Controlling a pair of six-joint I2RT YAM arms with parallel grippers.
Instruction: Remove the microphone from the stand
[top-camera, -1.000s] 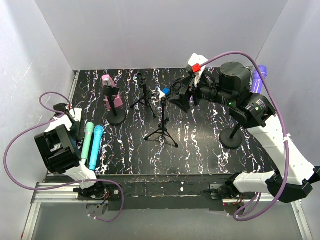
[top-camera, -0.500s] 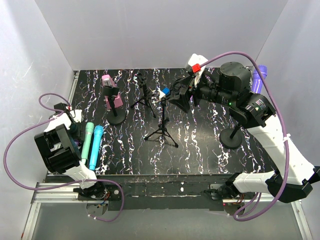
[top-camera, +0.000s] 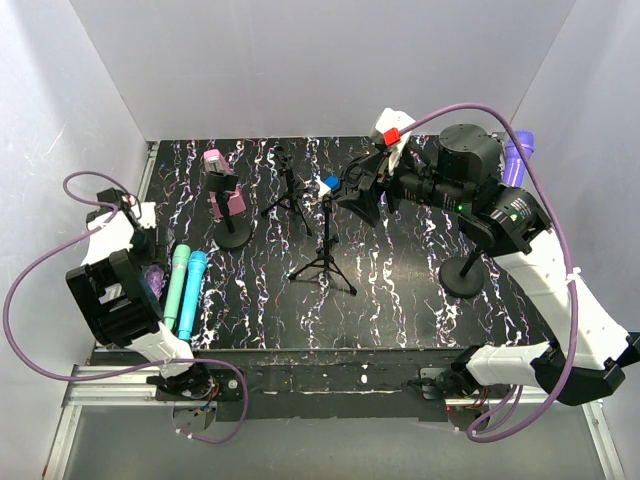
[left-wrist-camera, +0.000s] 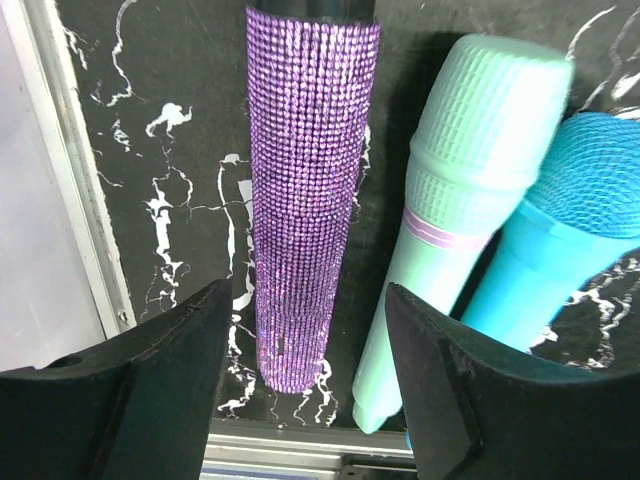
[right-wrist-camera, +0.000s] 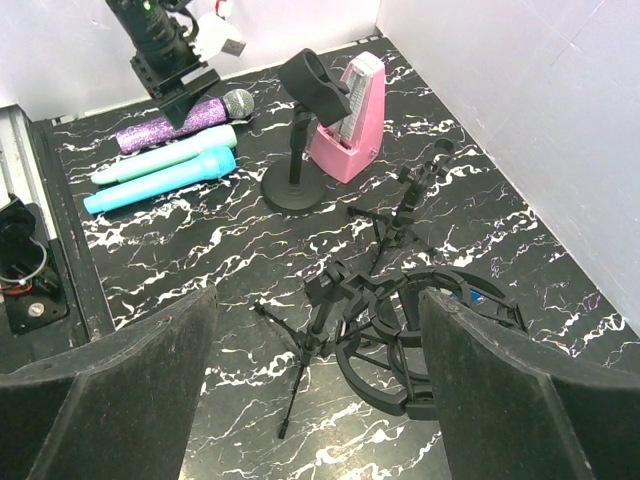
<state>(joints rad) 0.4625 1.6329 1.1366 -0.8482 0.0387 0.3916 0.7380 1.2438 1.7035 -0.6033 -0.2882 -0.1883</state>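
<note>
White walls closed in a black table with white marble veins. The right arm reached far over the middle. The right gripper hung there with its fingers wide apart and nothing between them, above a tripod stand. The left arm stood at the left edge. A clip stand on a round base stood near the back. The purple glitter microphone lay flat on the table below the parted fingers of the left gripper, which had risen clear of it. Just beside it lay a mint microphone and a blue microphone, touching each other. At the far right a second purple microphone showed behind the right arm; its seating I could not tell.
</note>
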